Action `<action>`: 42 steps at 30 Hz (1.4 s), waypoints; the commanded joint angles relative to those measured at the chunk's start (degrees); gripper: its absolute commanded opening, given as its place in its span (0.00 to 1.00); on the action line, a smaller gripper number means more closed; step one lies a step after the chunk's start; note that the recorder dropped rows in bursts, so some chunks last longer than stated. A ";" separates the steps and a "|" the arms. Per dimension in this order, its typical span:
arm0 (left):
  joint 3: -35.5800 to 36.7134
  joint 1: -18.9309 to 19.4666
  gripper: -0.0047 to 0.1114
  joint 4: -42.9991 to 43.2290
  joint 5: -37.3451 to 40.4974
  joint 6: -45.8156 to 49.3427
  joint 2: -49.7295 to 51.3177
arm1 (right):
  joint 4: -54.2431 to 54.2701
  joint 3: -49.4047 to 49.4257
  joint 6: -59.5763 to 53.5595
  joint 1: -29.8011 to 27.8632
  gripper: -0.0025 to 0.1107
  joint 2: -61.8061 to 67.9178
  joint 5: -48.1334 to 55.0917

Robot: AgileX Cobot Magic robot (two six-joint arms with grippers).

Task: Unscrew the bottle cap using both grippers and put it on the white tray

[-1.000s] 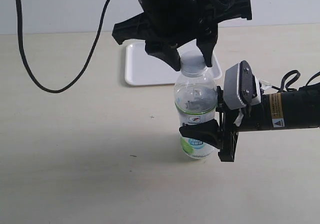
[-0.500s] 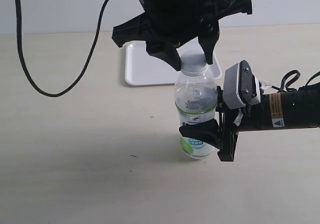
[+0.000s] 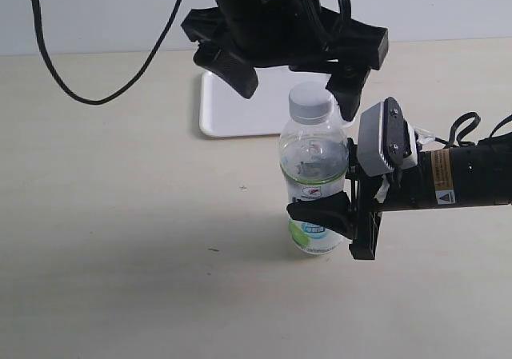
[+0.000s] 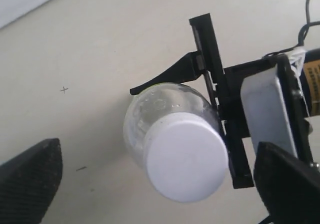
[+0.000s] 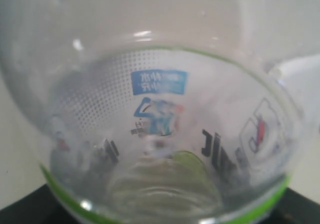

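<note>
Whereas the left end effector (image 3: 298, 95) was closed around the bottle cap (image 3: 310, 101) a moment ago, its fingers (image 4: 30, 179) now stand spread wide, one on each side of the cap and clear of it. The cap remains seated on the neck of the bottle (image 3: 314, 159), which stands upright on the surface (image 3: 120, 215), near the white tray (image 3: 232, 111). The right end effector (image 3: 320, 213) is clamped on the bottle's labelled lower body. The release probably serves to reset the grip between turns. Unscrewing appears incomplete, and transfer to the tray has not begun.
</note>
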 commanded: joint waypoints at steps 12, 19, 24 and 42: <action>-0.18 -0.01 0.93 0.17 -1.17 11.85 -0.22 | -2.71 0.40 -0.17 0.05 0.02 0.22 5.06; -0.18 -0.01 0.78 -0.71 -2.31 9.26 -0.09 | -2.71 0.40 -0.17 0.05 0.02 0.22 5.28; -0.18 -0.01 0.65 -1.54 -2.74 9.19 -0.06 | -2.71 0.40 1.17 0.05 0.02 0.22 5.29; -0.18 -0.01 0.63 -5.01 -2.57 7.84 0.17 | -2.71 0.40 1.17 0.05 0.02 0.22 5.29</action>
